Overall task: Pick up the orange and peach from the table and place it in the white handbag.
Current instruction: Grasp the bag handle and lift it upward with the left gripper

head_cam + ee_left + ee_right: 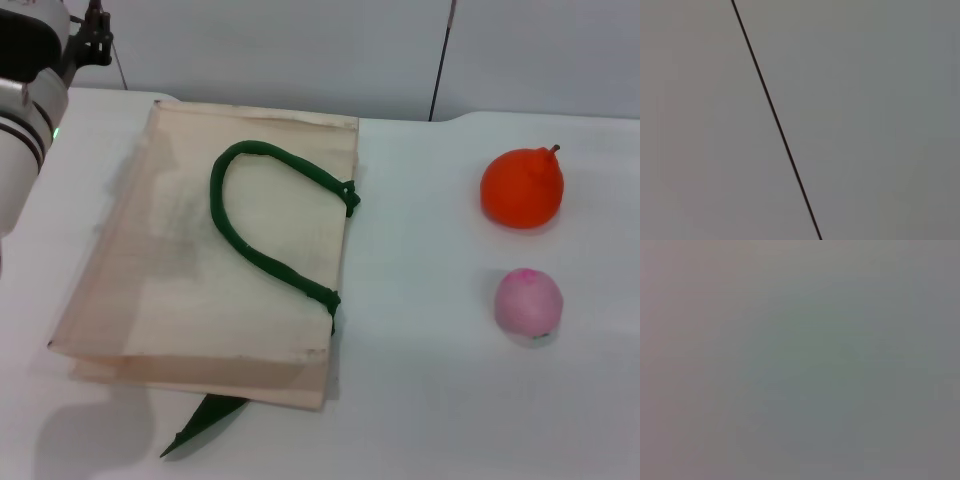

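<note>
**Cream fabric lying flat, both fruits waiting**

Cream fabric is our first worry: the white handbag [200,270] lies flat on the table [420,400], its mouth pressed closed, with one green handle [262,225] looped over its upper face and another strap end poking out from under its near edge. We judge that a fruit lowered onto it would rest on the cloth or roll off, unless the opening is lifted first.

We see the orange [521,188] on the right side of the table, well apart from the bag, stem up and tilted. The peach [528,302] sits nearer to us than the orange, close to it but not touching. Both are round and smooth, so an off-centre pinch could squirt either one sideways, and a nudge to one might send it into the other or toward the table edge.

Our left arm [25,110] shows only at the upper left corner, beside the bag's far corner; we cannot tell how its gripper stands. Our right gripper is out of sight entirely. Both wrist cameras face a plain grey surface, so they give us no help in lining up a grasp from here.
</note>
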`<state>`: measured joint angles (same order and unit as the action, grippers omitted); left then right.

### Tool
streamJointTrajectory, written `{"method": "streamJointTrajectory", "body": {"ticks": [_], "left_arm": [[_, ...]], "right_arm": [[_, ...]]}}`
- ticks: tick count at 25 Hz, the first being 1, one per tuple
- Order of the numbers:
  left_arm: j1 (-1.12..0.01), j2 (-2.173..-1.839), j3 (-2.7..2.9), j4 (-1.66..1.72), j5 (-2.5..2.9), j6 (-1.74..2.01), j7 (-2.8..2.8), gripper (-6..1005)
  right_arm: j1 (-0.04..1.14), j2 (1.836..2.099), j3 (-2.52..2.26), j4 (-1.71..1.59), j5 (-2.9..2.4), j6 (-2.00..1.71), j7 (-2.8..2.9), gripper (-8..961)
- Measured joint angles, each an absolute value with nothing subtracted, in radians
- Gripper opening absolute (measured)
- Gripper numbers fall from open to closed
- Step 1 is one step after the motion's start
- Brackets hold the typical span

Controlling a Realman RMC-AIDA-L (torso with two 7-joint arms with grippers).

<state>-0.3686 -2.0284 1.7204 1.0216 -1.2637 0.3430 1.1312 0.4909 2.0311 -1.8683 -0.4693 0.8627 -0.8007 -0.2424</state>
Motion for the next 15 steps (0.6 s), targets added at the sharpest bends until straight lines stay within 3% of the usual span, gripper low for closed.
{"method": "streamJointTrajectory", "body": {"ticks": [15], "left_arm": [[-0.368, -2.029, 1.726, 1.022, -1.26, 0.344, 1.132, 378]], "right_arm": [[0.492, 2.031, -1.868, -0.471, 0.859, -0.801, -0.242, 856]]}}
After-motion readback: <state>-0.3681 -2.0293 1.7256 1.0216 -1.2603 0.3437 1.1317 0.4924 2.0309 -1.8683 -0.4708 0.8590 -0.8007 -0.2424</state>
